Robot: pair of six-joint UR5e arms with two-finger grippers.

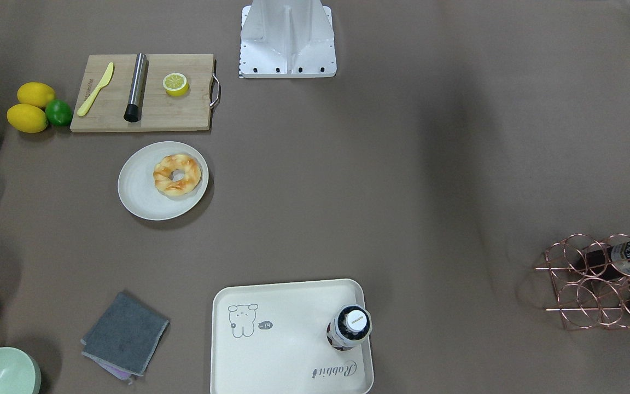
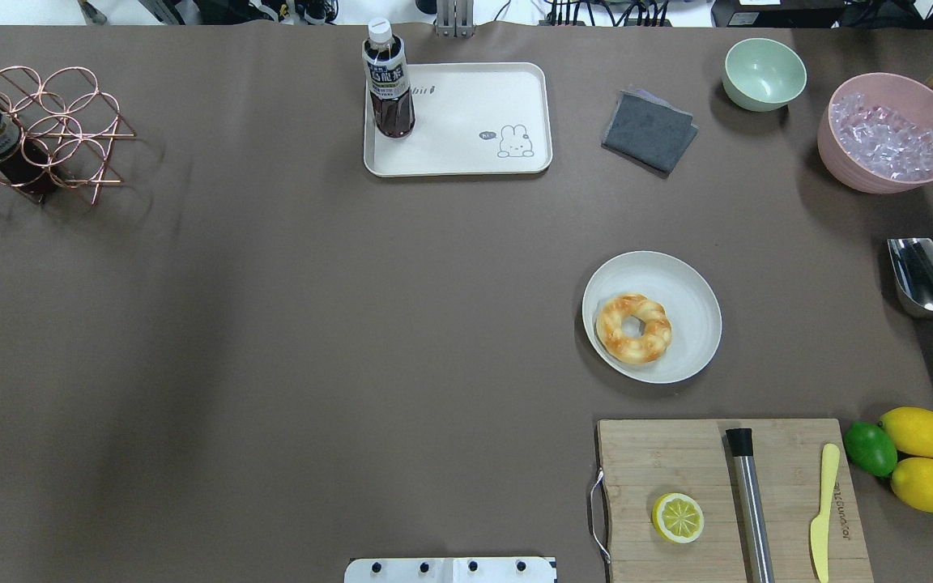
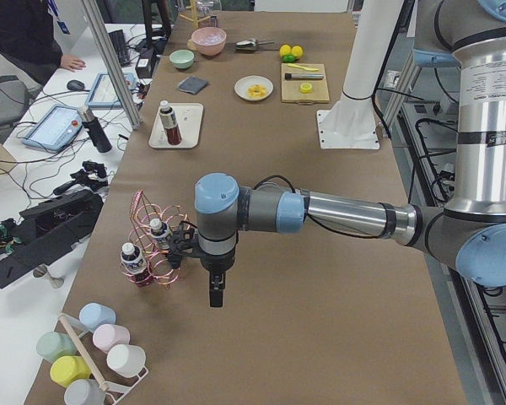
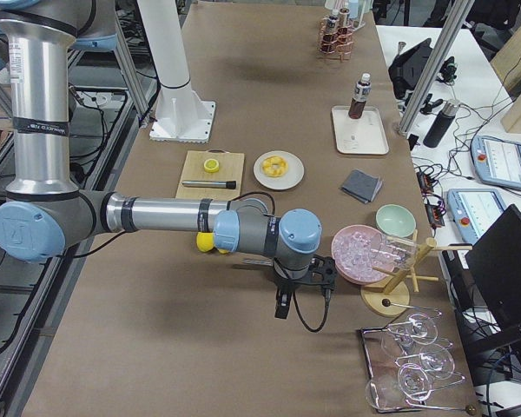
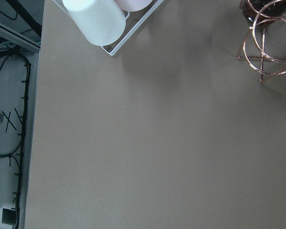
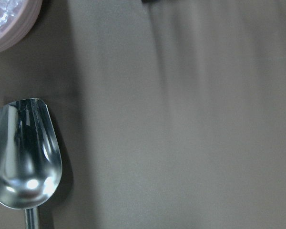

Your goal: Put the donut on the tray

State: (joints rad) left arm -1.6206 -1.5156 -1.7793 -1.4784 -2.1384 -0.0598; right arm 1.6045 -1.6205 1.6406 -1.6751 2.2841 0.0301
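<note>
Two pincers, each visible only from the ends of the desk (image 2: 272, 324).

- Left pincer (image 3: 215, 297): points down over the desk, near the copper wire rack (image 2: 37, 129). How far open it is cannot be told, but it holds nothing.
- Right pincer (image 4: 282, 308): points down over the desk, close to the pink bowl of ice (image 2: 888, 134) and the steel scoop (image 2: 924, 279). Its opening likewise cannot be told, but it holds nothing.
- One donut (image 2: 633, 328): lies flat and off-centre on the round white plate (image 2: 685, 283), well apart from both pincers.
- One tray (image 2: 466, 121): cream, at the desk edge far from the robot's base and well apart from the plate. It has a rabbit drawing near one corner, and a dark drink bottle (image 2: 388, 81) stands upright in another.
- One wooden board (image 2: 677, 453): near the plate, on the robot's side of it. It carries a lemon half (image 2: 678, 517), a metal cylinder (image 2: 750, 502) and a yellow knife (image 2: 823, 510).
- One grey cloth (image 2: 649, 129): folded, between the tray and a green bowl (image 2: 764, 73).
</note>
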